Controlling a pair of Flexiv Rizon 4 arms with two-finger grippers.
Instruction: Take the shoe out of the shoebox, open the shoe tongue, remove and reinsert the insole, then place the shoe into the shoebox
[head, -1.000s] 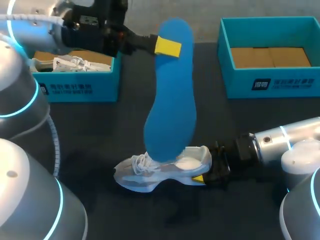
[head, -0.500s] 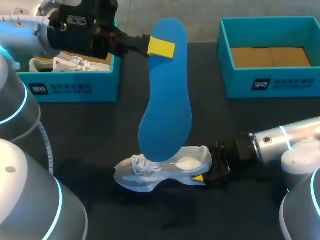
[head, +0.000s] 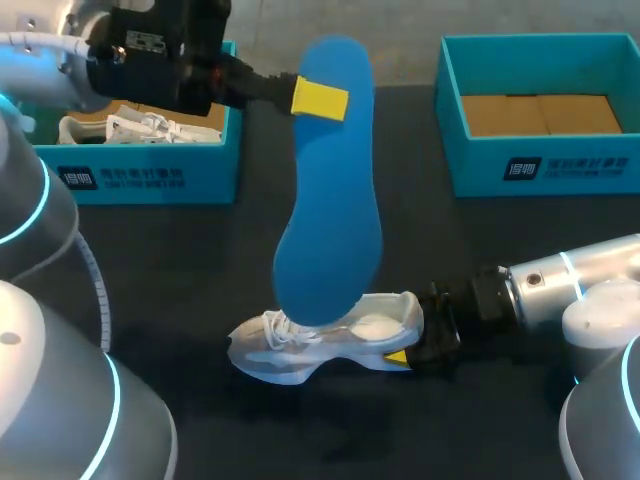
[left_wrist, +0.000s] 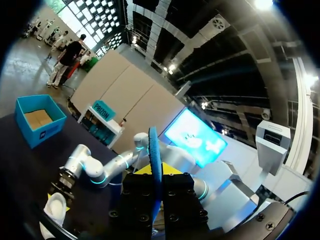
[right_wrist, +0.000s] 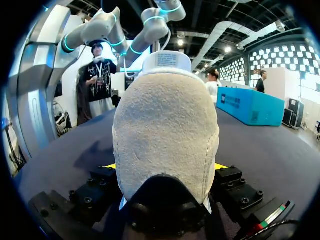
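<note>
My left gripper is shut on the upper part of a blue insole, which hangs upright with its lower end high above a white shoe. Seen from the left wrist, the insole stands edge-on between the fingers, with the shoe far below. The shoe rests on its sole on the dark table. My right gripper is shut on its heel. From the right wrist, the heel fills the space between the yellow-tipped fingers.
A teal shoebox at the back left holds another white shoe. A second teal shoebox at the back right shows only its cardboard floor. Dark table lies bare around the shoe.
My left gripper has shifted a little to the left with the insole, and the insole's lower end swung left with it. The right arm and the shoe have kept still.
</note>
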